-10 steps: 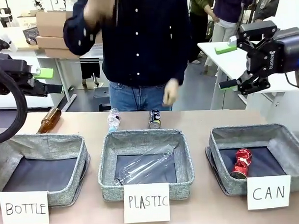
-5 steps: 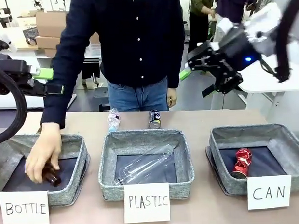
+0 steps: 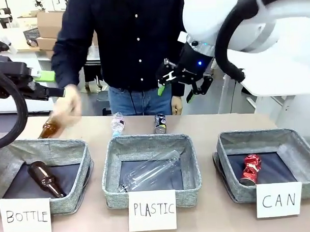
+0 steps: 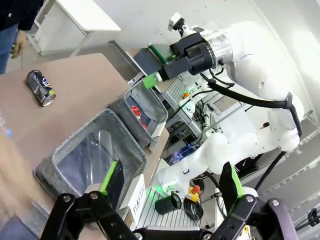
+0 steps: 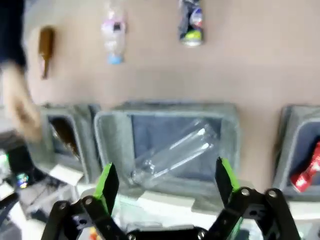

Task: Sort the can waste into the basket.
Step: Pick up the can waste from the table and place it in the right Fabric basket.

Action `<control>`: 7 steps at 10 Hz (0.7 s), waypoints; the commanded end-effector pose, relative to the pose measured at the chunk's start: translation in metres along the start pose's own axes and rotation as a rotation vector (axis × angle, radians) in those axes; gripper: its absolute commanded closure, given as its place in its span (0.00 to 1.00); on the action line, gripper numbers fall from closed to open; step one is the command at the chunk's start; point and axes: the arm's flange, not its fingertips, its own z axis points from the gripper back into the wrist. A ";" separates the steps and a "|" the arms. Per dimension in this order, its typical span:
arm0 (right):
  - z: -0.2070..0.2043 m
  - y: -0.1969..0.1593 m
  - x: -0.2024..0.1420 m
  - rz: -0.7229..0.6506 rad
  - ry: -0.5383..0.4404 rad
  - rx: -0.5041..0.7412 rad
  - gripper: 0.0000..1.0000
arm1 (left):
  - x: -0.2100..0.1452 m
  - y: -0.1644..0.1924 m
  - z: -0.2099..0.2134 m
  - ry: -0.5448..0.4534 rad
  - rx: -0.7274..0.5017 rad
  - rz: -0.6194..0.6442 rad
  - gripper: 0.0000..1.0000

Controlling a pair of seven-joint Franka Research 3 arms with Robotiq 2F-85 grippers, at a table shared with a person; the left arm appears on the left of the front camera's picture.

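Tan tabletop (image 3: 221, 121) holds woven grey basket (image 3: 262, 136) with dented red can (image 3: 251, 168); left pincer (image 4: 171, 172) and right pincer (image 3: 174, 93) spread.

I'm seeing a robotics lab here: cardboard boxes (image 3: 54, 24) upper left, white table (image 3: 281, 82) right, cables (image 4: 196, 150) and red stop button (image 4: 195, 189) low in the left wrist view.

black can (image 3: 160, 124), bare table (image 3: 221, 123) right, plastic bottle (image 3: 117, 123) left
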 end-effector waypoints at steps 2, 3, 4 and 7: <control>0.002 -0.007 0.006 -0.019 -0.059 -0.021 0.00 | 0.001 -0.003 0.002 -0.003 -0.014 0.011 0.00; 0.004 0.001 -0.002 0.005 0.004 0.006 0.00 | 0.001 -0.003 0.002 -0.003 -0.014 0.011 0.00; -0.025 0.015 0.028 0.018 -0.013 -0.043 0.00 | 0.001 -0.003 0.002 -0.003 -0.014 0.011 0.00; -0.143 0.037 0.107 0.155 0.000 -0.089 0.00 | 0.001 -0.003 0.002 -0.003 -0.014 0.011 0.00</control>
